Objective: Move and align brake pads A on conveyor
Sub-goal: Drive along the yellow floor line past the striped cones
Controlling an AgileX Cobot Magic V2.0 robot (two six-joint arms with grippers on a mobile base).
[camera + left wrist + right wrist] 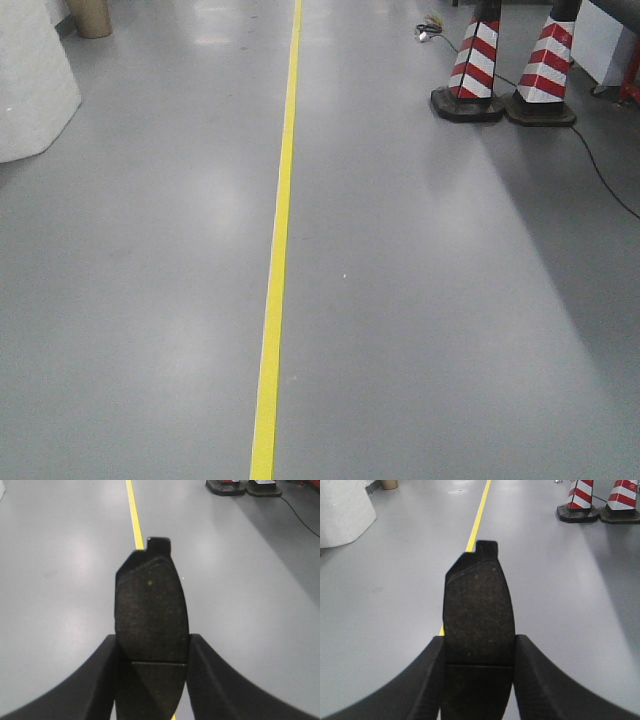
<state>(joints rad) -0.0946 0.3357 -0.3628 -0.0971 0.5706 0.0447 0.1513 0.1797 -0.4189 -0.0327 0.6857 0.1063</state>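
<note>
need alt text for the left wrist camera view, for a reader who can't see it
A dark grey brake pad is gripped between the two black fingers of the left gripper, its small tab at the far end. Behind it lies a smooth grey floor with a yellow line running away, and two cone bases at the top right.

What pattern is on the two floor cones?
The cones have red-and-white diagonal stripes; clearest in the front-facing view.

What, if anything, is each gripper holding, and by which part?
Left gripper clamps one brake pad by its long edges near its groove; right gripper holds another brake pad likewise.
</note>
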